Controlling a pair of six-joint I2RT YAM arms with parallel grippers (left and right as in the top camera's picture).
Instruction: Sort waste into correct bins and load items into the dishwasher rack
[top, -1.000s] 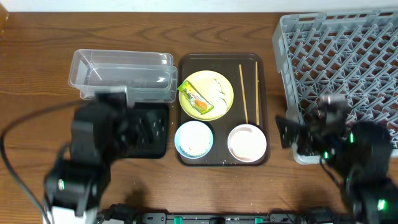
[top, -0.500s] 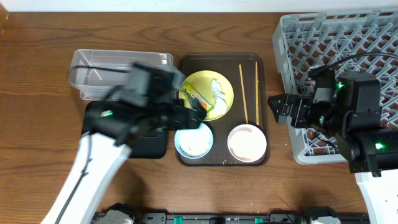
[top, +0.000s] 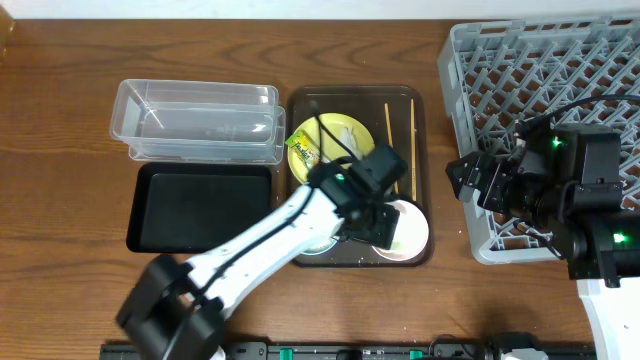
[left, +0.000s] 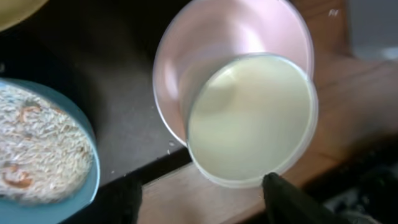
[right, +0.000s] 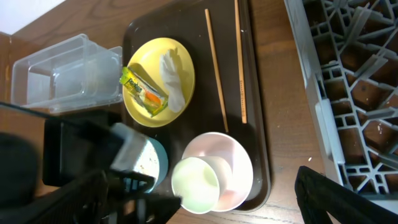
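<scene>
My left gripper (top: 385, 222) is open, low over the white bowl (top: 414, 232) on the tray's front right. In the left wrist view its fingers (left: 202, 194) straddle the rim of the small white cup (left: 249, 118), which stands upright in the white bowl (left: 217, 34). The light-blue bowl (left: 37, 149) with rice is beside it. The pale-yellow plate (top: 352, 140) holds the green-and-orange wrapper (top: 308, 152) and a white scrap (right: 174, 78). Chopsticks (top: 411, 130) lie to its right. My right gripper (top: 465, 183) is open and empty at the grey rack's (top: 560, 90) left front corner.
The clear tub (top: 195, 120) and the black tray (top: 200, 205) sit left of the dark brown serving tray (top: 298, 110). My left arm crosses the serving tray's front and hides most of the blue bowl from above. Bare wood lies in front.
My left arm has swung right from above the black tray to the white bowl and cup. My right arm has stayed near the rack's corner, shifting slightly.
</scene>
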